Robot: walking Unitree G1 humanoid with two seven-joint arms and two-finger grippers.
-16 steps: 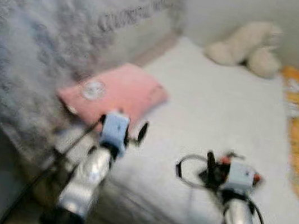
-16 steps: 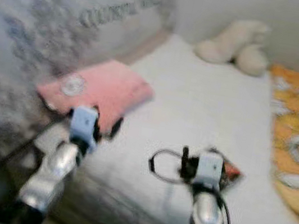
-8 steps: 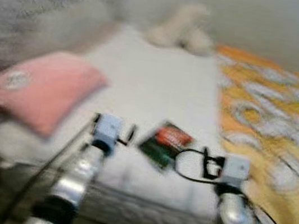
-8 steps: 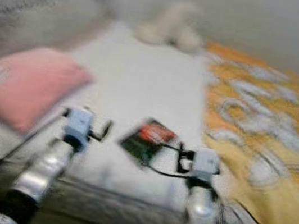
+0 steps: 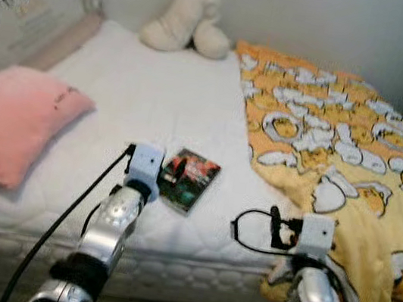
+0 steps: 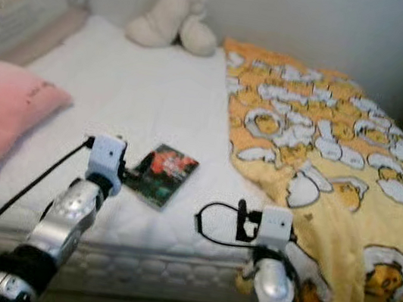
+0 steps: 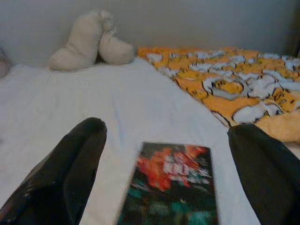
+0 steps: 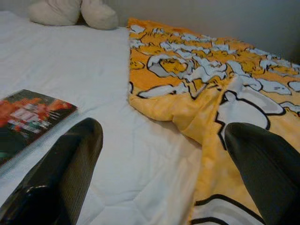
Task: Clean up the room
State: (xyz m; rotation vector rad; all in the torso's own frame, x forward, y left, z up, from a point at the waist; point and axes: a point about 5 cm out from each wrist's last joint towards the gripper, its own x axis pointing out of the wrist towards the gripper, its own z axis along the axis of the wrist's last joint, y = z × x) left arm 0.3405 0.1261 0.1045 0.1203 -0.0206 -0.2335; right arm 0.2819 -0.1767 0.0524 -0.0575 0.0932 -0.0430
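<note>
A dark book [image 5: 189, 180] with a red picture on its cover lies flat on the white mattress [image 5: 141, 95] near the front edge. My left gripper [image 7: 168, 133] is open and hovers well above the mattress, with the book [image 7: 171, 183] below and ahead of it. To the right, my right gripper [image 8: 164, 129] is open and empty. It hangs over the mattress edge where the yellow blanket [image 8: 211, 93] begins. The book's corner [image 8: 28, 112] lies to that gripper's left.
A pink pillow [image 5: 11, 121] lies at the left of the bed, with a large printed cushion [image 5: 25, 4] behind it. A cream plush toy [image 5: 186, 32] sits against the back wall. The yellow patterned blanket [image 5: 338, 157] covers the bed's right half and drapes over the front edge.
The whole view has swung to the right: the pink pillow slid to the left edge and the yellow blanket came in. The book now sits by my left gripper instead of my right.
</note>
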